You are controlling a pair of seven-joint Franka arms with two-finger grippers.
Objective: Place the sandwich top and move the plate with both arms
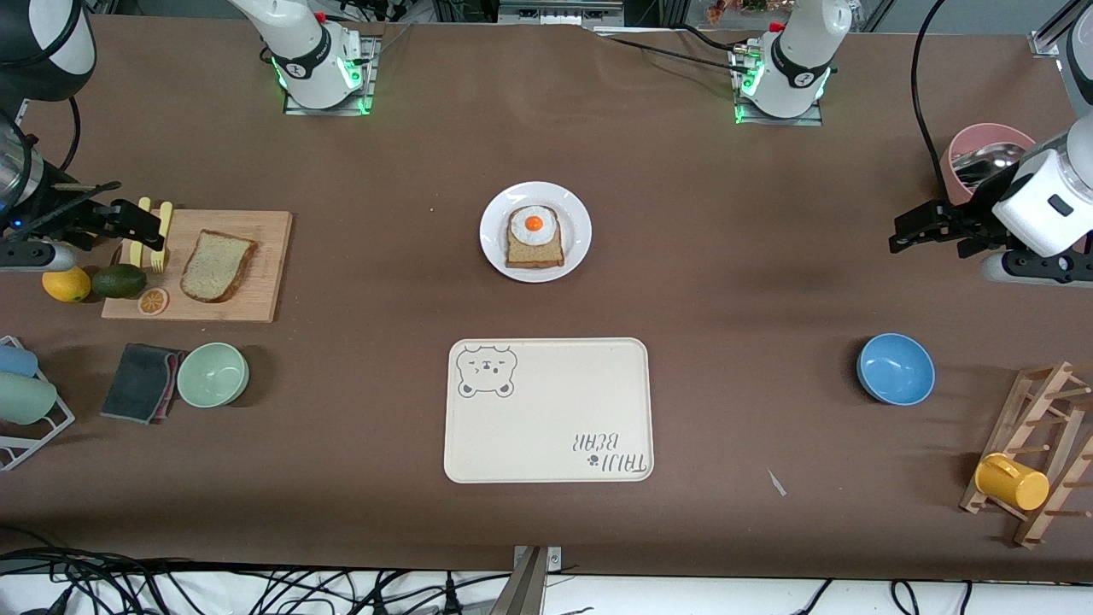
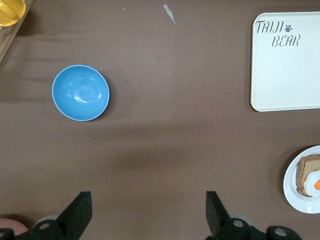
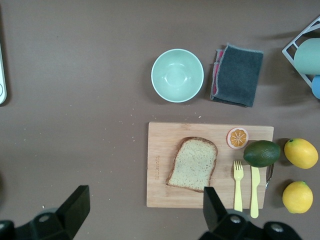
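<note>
The sandwich top (image 1: 218, 266), a plain brown-crusted slice, lies flat on a wooden cutting board (image 1: 265, 256) toward the right arm's end; it also shows in the right wrist view as the sandwich top (image 3: 193, 163). The white plate (image 1: 493, 231) at the table's middle carries an egg-topped slice (image 1: 534, 237). My right gripper (image 1: 141, 224) hangs open and empty over the board's outer end. My left gripper (image 1: 901, 237) hangs open and empty over bare table at the left arm's end. Between the right gripper (image 3: 145, 205) fingers and the left gripper (image 2: 148, 210) fingers the white plate shows.
A cream bear tray (image 1: 548, 410) lies nearer the front camera than the plate. A green bowl (image 1: 213, 374) and dark cloth (image 1: 141, 382) sit nearer than the board. Avocado (image 1: 119, 280), lemon (image 1: 66, 284), fork and knife lie by the board. A blue bowl (image 1: 895, 368), mug rack (image 1: 1029, 461) and pink cup (image 1: 982, 154) stand at the left arm's end.
</note>
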